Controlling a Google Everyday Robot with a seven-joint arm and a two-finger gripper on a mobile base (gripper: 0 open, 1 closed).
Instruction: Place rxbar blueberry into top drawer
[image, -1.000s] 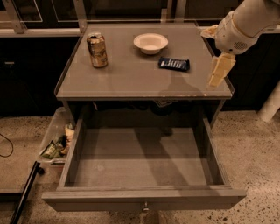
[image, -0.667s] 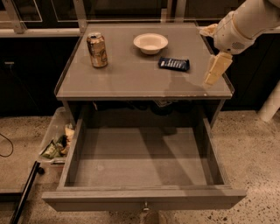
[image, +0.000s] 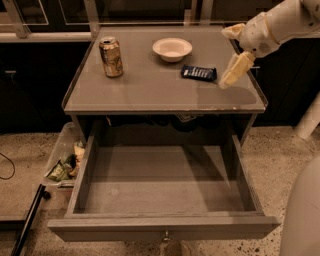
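The rxbar blueberry (image: 198, 73), a small dark navy bar, lies flat on the grey tabletop (image: 150, 90) right of centre, in front of the white bowl. My gripper (image: 226, 82) hangs just right of the bar, low over the table, and holds nothing that I can see. The top drawer (image: 165, 226) is pulled wide open below the table. Its plain grey bottom is bare, and a small knob sits at the middle of its front panel.
A tan drink can (image: 111, 57) stands at the table's left. A white bowl (image: 172, 48) sits at the back middle. A clear plastic bin of wrappers (image: 64, 162) stands on the floor left of the drawer. A black rod (image: 27, 222) lies at the lower left.
My gripper has moved left and a little back over the table, closer to the rxbar blueberry. The bar, can, bowl and drawer have not moved.
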